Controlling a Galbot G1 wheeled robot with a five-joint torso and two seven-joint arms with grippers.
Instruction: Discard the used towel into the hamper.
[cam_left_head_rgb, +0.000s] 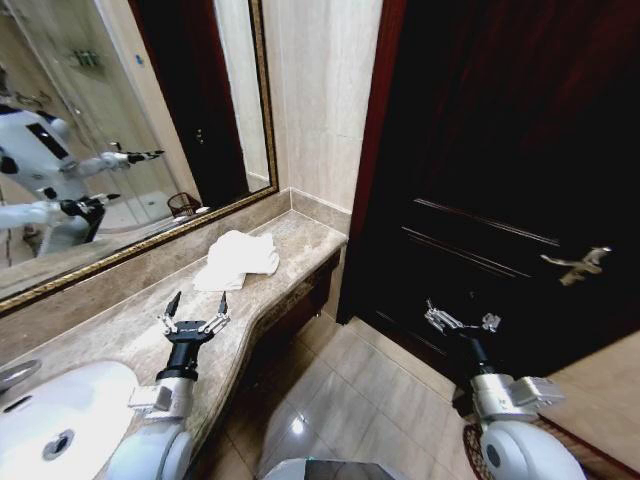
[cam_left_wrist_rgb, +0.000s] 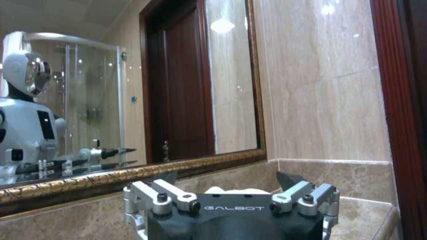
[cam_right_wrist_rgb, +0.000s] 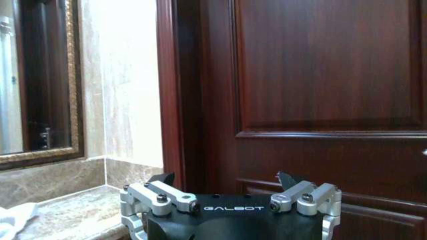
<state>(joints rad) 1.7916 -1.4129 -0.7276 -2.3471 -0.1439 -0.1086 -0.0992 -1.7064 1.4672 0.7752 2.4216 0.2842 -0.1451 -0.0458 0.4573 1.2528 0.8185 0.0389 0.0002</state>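
Left gripper (cam_left_head_rgb: 198, 303) jaws apart over counter (cam_left_head_rgb: 130, 320), towel (cam_left_head_rgb: 238, 258) beyond

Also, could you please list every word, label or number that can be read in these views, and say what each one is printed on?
"GALBOT", in pale letters on the dark body of the left gripper, between its open jaws.
"GALBOT", in the same lettering on the body of the right gripper, jaws also open.
The towel, counter and door bear no readable text.

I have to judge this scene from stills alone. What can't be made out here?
- Hamper: cut off by the head view's bottom edge and hidden behind the right arm.
- Towel: in the left wrist view, mostly hidden behind the open left gripper.
- Sink: cut by the head view's corner.
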